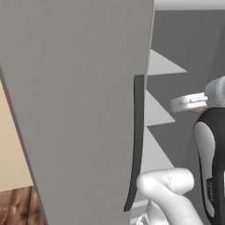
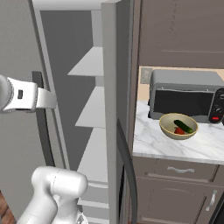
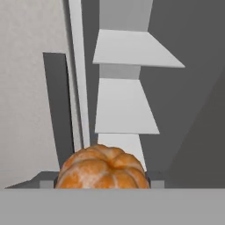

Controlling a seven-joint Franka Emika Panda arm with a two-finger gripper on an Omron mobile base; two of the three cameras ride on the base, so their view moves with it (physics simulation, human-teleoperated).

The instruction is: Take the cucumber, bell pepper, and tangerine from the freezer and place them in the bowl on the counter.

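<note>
Two items already lie in the bowl [image 2: 178,126] on the counter [image 2: 166,142]: the cucumber [image 2: 183,126], resting at a slant, and the bell pepper [image 2: 179,131] just beside it. The bowl stands in front of the microwave [image 2: 186,95], close to it. The freezer [image 2: 87,113] stands with its door [image 1: 74,110] swung wide, the long dark handle [image 1: 136,140] running down the door's edge and the pale shelves [image 3: 125,105] stacked inside. In the hand view the tangerine [image 3: 102,168] sits low and close to the camera, right where the fingertips would rise, with the freezer shelves beyond it. The gripper [image 3: 102,182] appears to be pinching the tangerine, though the fruit hides the fingertips themselves. The white arm [image 2: 26,98] reaches across in front of the open freezer.
</note>
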